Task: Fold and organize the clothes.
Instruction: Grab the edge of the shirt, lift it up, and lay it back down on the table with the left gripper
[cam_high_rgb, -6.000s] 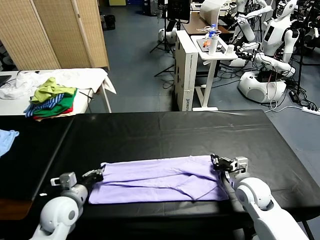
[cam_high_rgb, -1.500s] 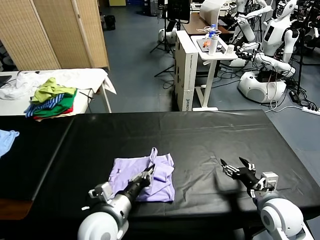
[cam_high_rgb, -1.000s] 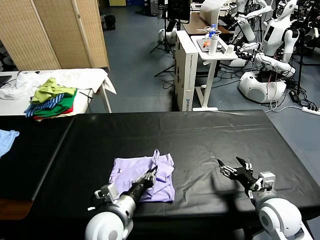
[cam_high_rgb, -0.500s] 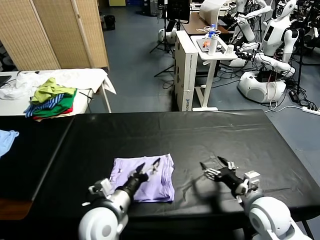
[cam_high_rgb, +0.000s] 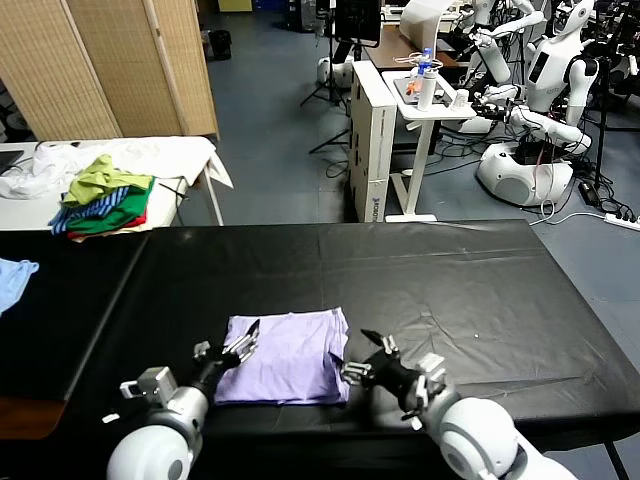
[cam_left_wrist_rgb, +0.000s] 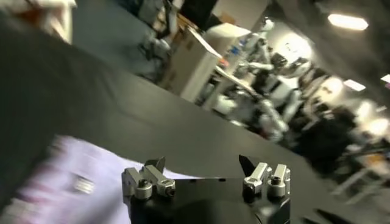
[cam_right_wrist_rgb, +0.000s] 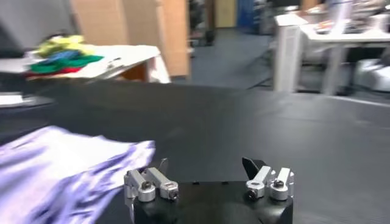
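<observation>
Black sheeting over the table (cam_high_rgb: 430, 270), lightly creased, running the full width of the head view. Pale wooden screen (cam_high_rgb: 110, 65) standing far left behind it. White side table (cam_high_rgb: 175, 155) beyond the left end, carrying a green, striped and red pile (cam_high_rgb: 100, 200). Light blue garment (cam_high_rgb: 15, 280) lying at the far left edge of the black surface.

Lavender T-shirt (cam_high_rgb: 285, 358) folded into a compact rectangle near the front edge, left of centre, flat, held by neither arm. Also seen as a pale purple patch in the left wrist view (cam_left_wrist_rgb: 61, 182) and as rumpled purple cloth in the right wrist view (cam_right_wrist_rgb: 67, 164).

Left gripper (cam_high_rgb: 240, 345) at the shirt's left edge, fingers spread wide, nothing between them; same in its own wrist view (cam_left_wrist_rgb: 204, 165). Right gripper (cam_high_rgb: 365, 358) just beside the shirt's right edge, well above the table, fingers likewise spread wide and empty (cam_right_wrist_rgb: 207, 165). No contact with the fabric for either.
</observation>
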